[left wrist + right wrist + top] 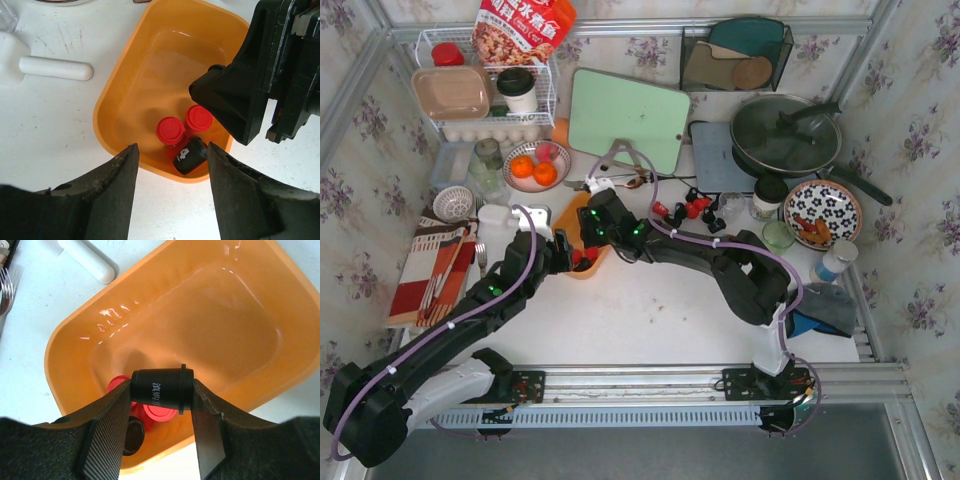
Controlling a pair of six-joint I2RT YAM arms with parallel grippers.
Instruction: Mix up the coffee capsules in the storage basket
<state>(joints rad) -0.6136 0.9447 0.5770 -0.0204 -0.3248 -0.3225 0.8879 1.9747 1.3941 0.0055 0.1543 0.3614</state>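
The black capsule (160, 387) was up in the air, lying sideways, pinched end to end between the two fingers of the right gripper (161, 392), with its white lettering facing the wrist camera. Straight beneath it sat the storage basket (225, 315), orange and glossy, most of its floor bare. Down at one end, two red capsules (171, 130) stood side by side, flat tops up and touching. A second black capsule (190, 155), marked with a white 4, lay tipped against them by the wall. So the held pod hung right over that little cluster. The left gripper (171, 150) hovered over the same end of the basket, jaws spread wide with nothing between them, and the cluster showed in the gap. In the top view both arms met over the basket, which sat on the white table (650, 310). More loose capsules (685, 208), red and black, lay scattered on the table just beyond the right arm. A white handle (55, 68) lay beside the basket.
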